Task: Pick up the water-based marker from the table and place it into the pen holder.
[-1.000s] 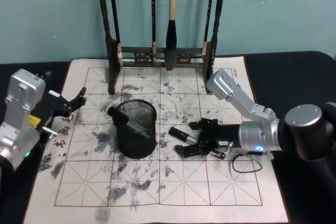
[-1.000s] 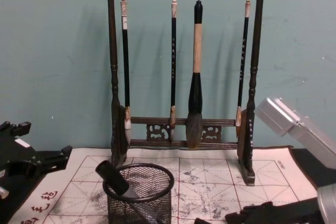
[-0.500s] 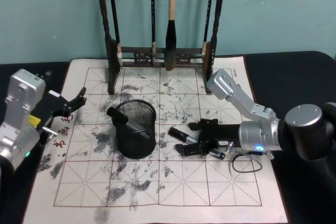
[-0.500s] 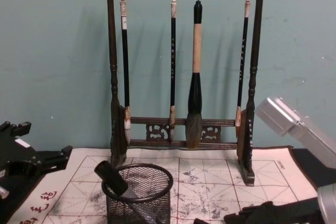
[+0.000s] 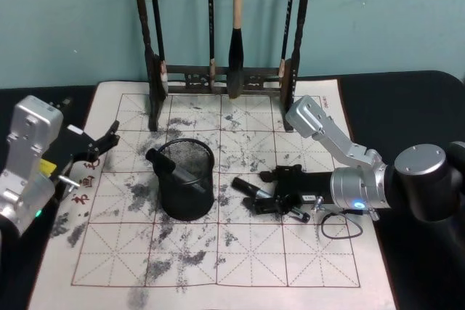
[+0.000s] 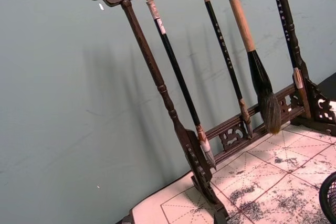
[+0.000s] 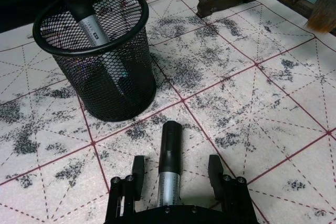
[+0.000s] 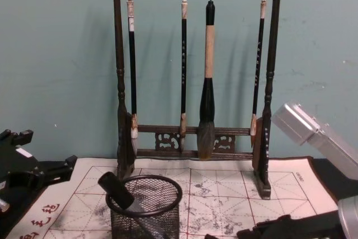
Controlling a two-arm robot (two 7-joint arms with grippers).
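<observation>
The marker lies flat on the table, on the ink-stained grid mat just right of the holder. Its black cap points left toward the holder and its silver barrel runs back to the right. The right gripper sits low over the mat and straddles the marker. Its jaws stand partly open, one finger on each side of the barrel with a gap on both sides, so it has hold of nothing. The holder stands upright on the mat, on the near side of the rack and apart from the gripper's fingertips. A second marker leans inside the holder, its black cap poking above the left part of the rim. The rack stands at the far edge of the mat with four brushes hanging from its top bar. The left gripper hangs over the left edge of the mat, well apart from the holder and both markers; whether it is open I cannot tell.
</observation>
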